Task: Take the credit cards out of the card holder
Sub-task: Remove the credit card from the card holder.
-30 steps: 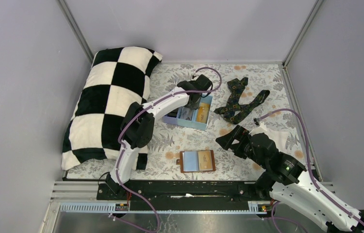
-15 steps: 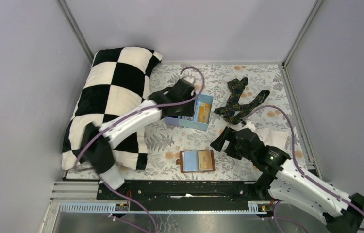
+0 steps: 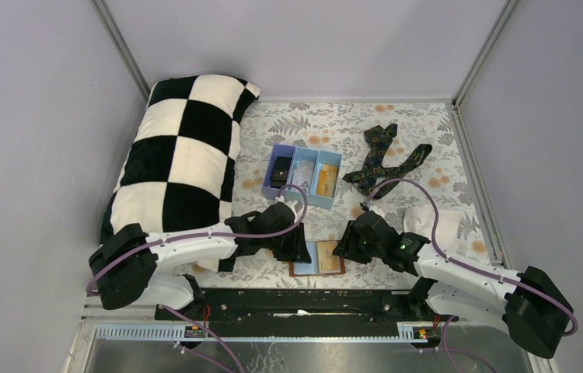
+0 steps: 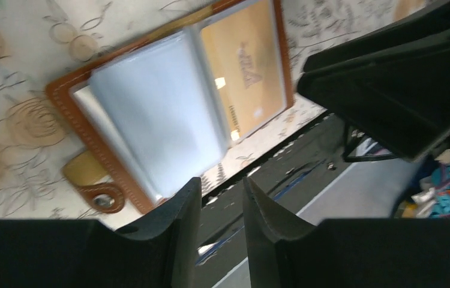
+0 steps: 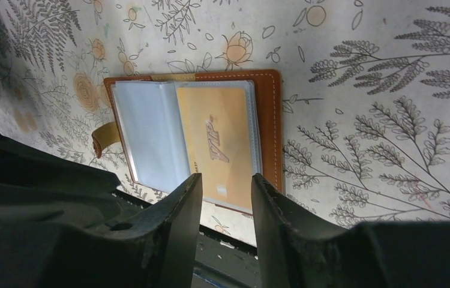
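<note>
Black fingers of the left end effector (image 4: 221, 186) stand narrowly apart, gripping nothing, over the snap-tab edge of the open brown leather bifold card holder (image 4: 156, 114), probably to pin it down. On the holder's other side, the right end effector (image 5: 225, 180), also narrow and empty, lines up with the gold-orange plastic credit card (image 5: 216, 144) lodged in a clear sleeve, placed to pinch its near edge. The holder lies flat on the floral-clothed desk (image 3: 428, 140). Beyond it, the light blue three-compartment tray (image 3: 304, 200) holds what look like a black card (image 3: 279, 172) and an orange card (image 3: 324, 180).
</note>
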Controlling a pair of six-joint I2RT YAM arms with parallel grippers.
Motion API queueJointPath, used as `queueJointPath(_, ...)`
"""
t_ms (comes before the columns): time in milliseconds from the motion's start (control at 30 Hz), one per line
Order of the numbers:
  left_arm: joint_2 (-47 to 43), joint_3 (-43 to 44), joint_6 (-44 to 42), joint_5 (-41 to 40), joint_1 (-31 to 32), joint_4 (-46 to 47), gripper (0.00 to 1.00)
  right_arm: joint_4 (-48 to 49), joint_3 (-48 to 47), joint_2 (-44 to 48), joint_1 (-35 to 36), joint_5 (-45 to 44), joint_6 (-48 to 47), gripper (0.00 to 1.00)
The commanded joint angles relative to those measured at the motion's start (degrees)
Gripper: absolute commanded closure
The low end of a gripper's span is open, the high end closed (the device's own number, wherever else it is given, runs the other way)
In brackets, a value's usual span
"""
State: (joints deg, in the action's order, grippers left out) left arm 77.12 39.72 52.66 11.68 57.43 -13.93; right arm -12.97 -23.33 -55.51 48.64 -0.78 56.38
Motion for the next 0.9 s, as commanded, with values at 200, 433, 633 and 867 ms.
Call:
queueJointPath(200,1.7,-2.2,7.5,-0.3,0.7,19.1,0.62,9.8,2.5,-3.5,0.4,3.2,0.2,0.66)
queueJointPath(433,5.7,-4.2,8.4,-0.2,0.8,22.5,0.62,11.5,3.7,-5.4,0.4,2.8,0.5,0.67)
queueJointPath(633,8.2,-5.0,8.8,0.4,0.8,23.7,0.61,9.9,4.1,-3.0,0.4,1.6,0.6,0.67)
queueJointPath(867,10.7,-5.4,8.8,0.5,0.8,23.5,0.62,9.3,4.8,-2.4,0.4,1.4,0.4,0.67)
